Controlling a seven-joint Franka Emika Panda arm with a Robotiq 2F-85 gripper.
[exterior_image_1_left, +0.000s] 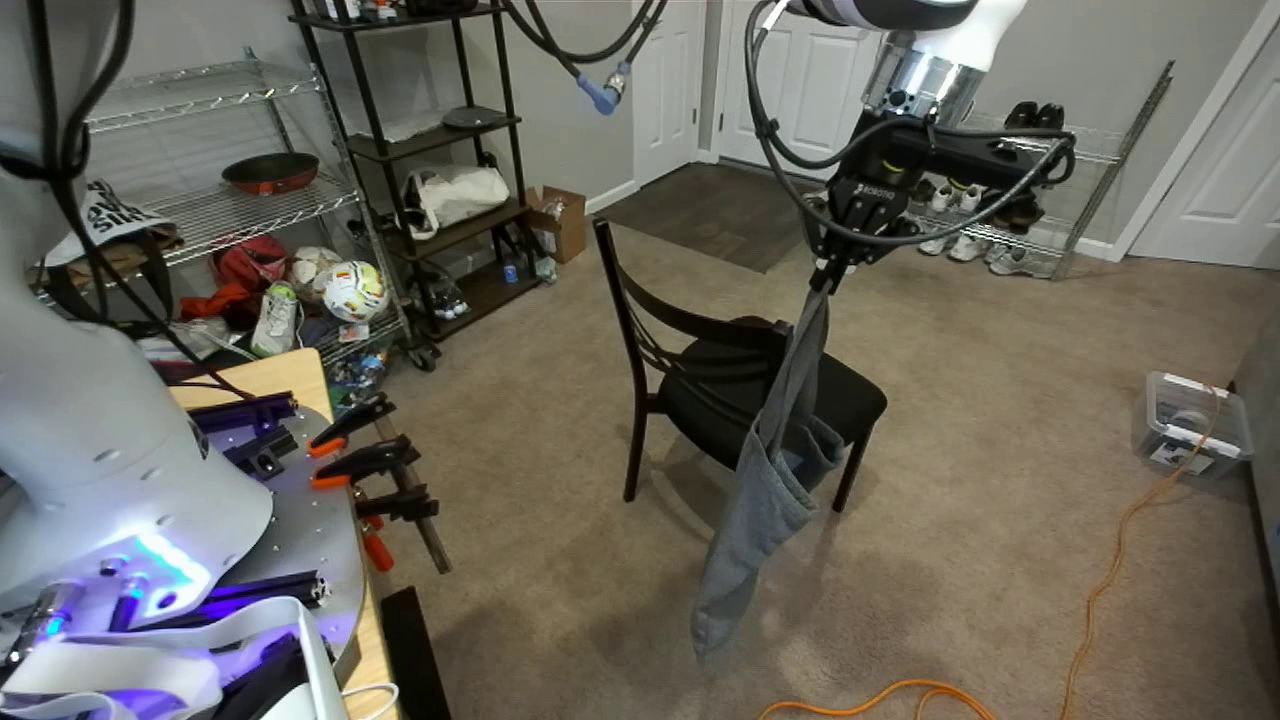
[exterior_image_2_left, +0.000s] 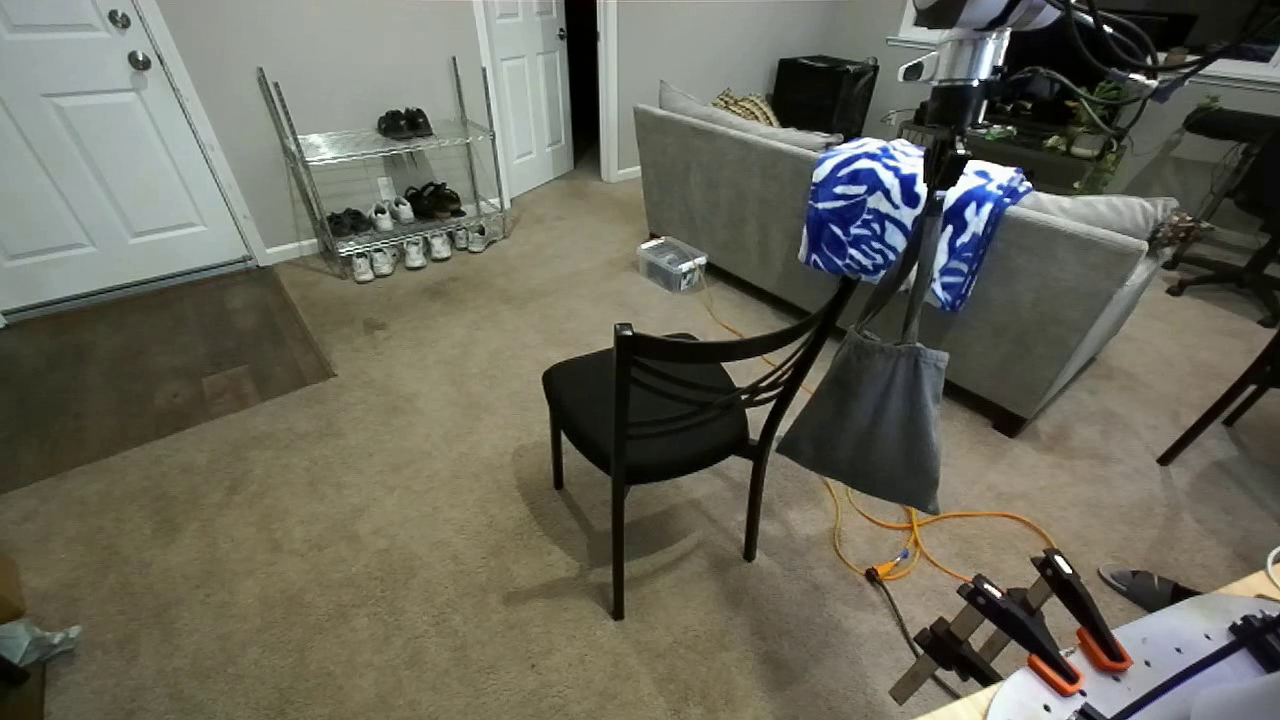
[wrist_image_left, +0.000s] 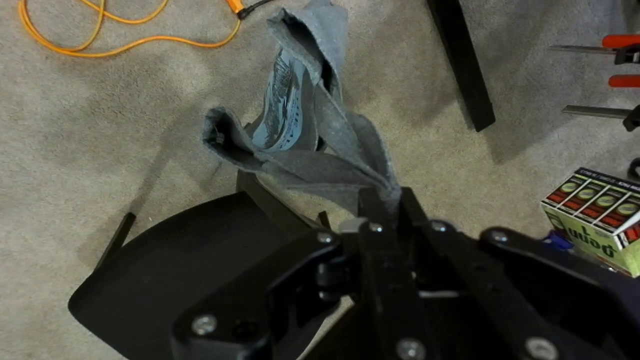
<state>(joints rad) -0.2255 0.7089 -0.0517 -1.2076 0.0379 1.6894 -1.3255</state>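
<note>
The straps (exterior_image_2_left: 922, 275) of a gray cloth tote bag (exterior_image_2_left: 872, 425) are pinched firmly by the Robotiq gripper (exterior_image_1_left: 828, 275), and the bag is suspended below, beside the backrest (exterior_image_2_left: 720, 348) of a black chair (exterior_image_2_left: 680, 455) (whether the two are touching cannot be told). In the wrist view, a light-blue surface (wrist_image_left: 287, 112) with dark print is glimpsed inside the bag. An orange extension cord (exterior_image_2_left: 980, 514) is laid in loops on the carpet (exterior_image_2_left: 350, 520).

Bag (exterior_image_2_left: 875, 420) under hand (exterior_image_2_left: 936, 188), right of chair (exterior_image_2_left: 660, 455), before sofa (exterior_image_2_left: 745, 200) in an exterior view
</note>
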